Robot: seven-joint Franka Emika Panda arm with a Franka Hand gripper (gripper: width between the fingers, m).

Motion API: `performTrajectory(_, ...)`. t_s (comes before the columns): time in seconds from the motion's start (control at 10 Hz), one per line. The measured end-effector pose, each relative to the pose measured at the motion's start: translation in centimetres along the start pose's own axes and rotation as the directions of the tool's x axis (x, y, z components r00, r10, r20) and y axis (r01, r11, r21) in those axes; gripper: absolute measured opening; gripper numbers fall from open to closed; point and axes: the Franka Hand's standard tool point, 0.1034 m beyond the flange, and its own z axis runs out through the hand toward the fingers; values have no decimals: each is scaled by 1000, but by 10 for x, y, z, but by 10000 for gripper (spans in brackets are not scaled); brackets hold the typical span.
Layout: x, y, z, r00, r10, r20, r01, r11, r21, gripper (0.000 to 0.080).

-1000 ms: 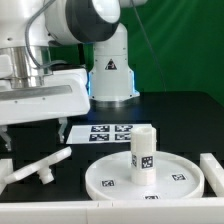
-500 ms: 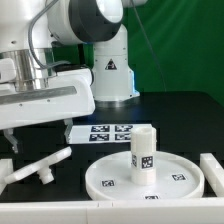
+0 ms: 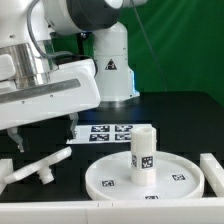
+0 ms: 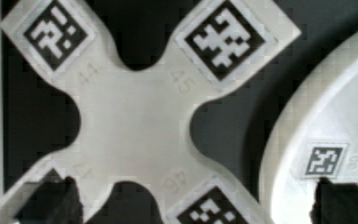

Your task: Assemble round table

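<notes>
Green backdrop [image 3: 180, 50] closes off the room behind a black surface [image 3: 190, 115]. On the exterior view's left the white arm [image 3: 60, 80] fills the frame, and its bulky wrist housing sits above the pincer, so that view shows the fingers below it. Behind the furniture parts the marker board [image 3: 80, 133] lies flat. A white rail [image 3: 211, 170] runs along the exterior view's right edge, cut off by the frame.

The disc [image 3: 100, 178] rests rim-up near the front of the surface, its front edge cropped. The post [image 3: 143, 152] stands upright at about its middle, a tag facing the camera. Off to the exterior view's left of the disc lies the base [image 3: 38, 169], tilted on its stub, apart from the disc and under the arm's wrist.

In the wrist view the base [image 4: 144, 115] spreads right below the camera, with square tags on its arms and black surface showing in the notches between them. The pincer [image 4: 137, 198] hangs over it with jaws apart and nothing held. Its dark fingertips [image 4: 48, 195] sit at the frame's edge, blurred, and they do not touch the base. The disc [image 4: 345, 100] curves in beside the base, one small tag on it, most of it out of frame.
</notes>
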Motion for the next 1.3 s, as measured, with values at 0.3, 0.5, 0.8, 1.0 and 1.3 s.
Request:
performTrajectory(0.3, -6, -4, -11, 998, 8, 54, -13, 994, 106, 649)
performTrajectory(0.5, -7, 7, -20, 1000, 8, 30, -13, 987, 160, 649)
performTrajectory(0.8, -14, 28, -9, 999, 27, -47, -22, 993, 113, 649)
performTrajectory(1.0, -12, 29, -8, 999, 31, -44, -26, 993, 111, 649)
performTrajectory(1.3, -13, 30, -6, 999, 31, -43, -27, 993, 111, 649)
